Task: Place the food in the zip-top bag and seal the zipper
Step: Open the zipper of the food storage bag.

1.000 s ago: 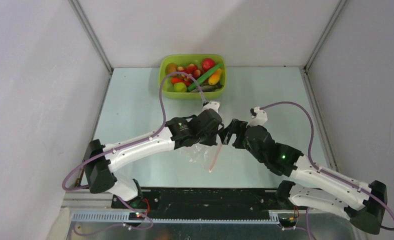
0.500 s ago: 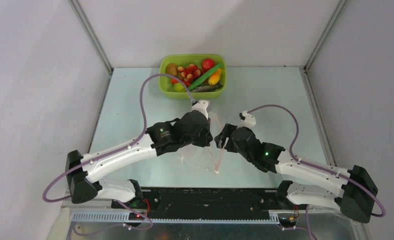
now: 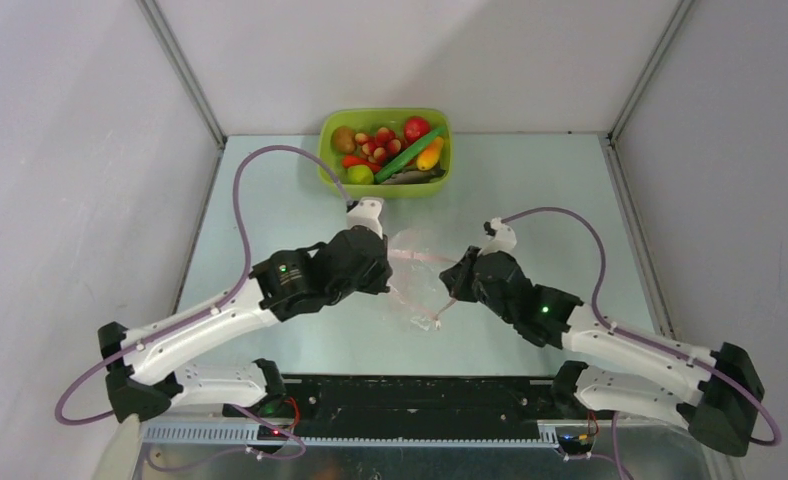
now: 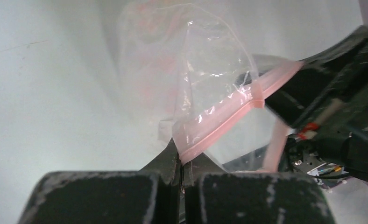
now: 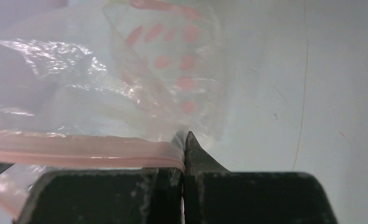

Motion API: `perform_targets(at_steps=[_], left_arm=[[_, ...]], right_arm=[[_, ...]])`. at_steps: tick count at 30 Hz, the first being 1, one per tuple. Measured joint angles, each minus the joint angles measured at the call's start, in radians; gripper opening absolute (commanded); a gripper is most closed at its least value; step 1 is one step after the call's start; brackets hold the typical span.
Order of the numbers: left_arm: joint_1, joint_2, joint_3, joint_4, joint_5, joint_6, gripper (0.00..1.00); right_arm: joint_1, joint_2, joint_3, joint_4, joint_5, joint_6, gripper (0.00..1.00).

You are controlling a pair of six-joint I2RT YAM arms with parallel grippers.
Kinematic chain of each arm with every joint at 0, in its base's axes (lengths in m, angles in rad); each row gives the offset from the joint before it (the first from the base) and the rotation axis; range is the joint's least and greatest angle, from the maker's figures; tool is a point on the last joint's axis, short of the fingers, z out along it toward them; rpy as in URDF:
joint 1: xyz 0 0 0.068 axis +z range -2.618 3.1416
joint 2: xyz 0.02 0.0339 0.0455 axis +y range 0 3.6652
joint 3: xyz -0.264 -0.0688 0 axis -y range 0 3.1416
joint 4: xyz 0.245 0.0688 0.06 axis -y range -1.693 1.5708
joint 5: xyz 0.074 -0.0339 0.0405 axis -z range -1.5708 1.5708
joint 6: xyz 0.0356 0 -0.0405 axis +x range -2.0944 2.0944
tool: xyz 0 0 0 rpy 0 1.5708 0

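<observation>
We have both claws clamped shut on the pinkish-red zipper [image 4: 229, 121], the left claw [image 4: 181, 161] at one end and the right claw [image 5: 184, 148] at the other. The clear, crinkly zip-top bag [image 3: 417, 285] is stretched between them at mid-counter [image 3: 270, 220]. Nothing looks bagged yet: the glossy tomato [image 3: 416, 128], lime [image 3: 360, 174] and long pod [image 3: 410, 153] lie in the lime-green tub [image 3: 385, 113] at the far edge. Filling and sealing remain.
</observation>
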Motion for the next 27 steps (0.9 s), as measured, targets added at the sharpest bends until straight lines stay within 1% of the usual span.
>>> perform_targets(at_steps=[6, 13, 17, 21, 23, 25, 27], left_arm=[[-0.011, -0.058, 0.0, -0.098, -0.084, -0.025, 0.0], [-0.024, -0.064, 0.035, -0.184, -0.151, -0.09, 0.0], [-0.029, -0.06, 0.076, -0.227, -0.174, -0.13, 0.0], [-0.029, -0.056, 0.092, -0.25, -0.187, -0.138, 0.0], [-0.029, -0.056, 0.098, -0.261, -0.196, -0.134, 0.0], [-0.029, -0.056, 0.108, -0.277, -0.209, -0.128, 0.0], [-0.027, -0.054, 0.127, -0.307, -0.231, -0.121, 0.0]], right_arm=[[-0.033, -0.137, 0.001, -0.003, -0.077, -0.047, 0.0], [-0.054, -0.206, 0.001, -0.021, -0.166, -0.081, 0.0], [-0.063, -0.209, 0.003, -0.009, -0.203, -0.085, 0.0], [-0.073, -0.204, 0.006, 0.013, -0.244, -0.097, 0.0], [-0.079, -0.187, 0.016, 0.023, -0.269, -0.114, 0.0], [-0.081, -0.156, 0.035, 0.031, -0.289, -0.131, 0.04], [-0.08, -0.111, 0.067, 0.038, -0.307, -0.153, 0.03]])
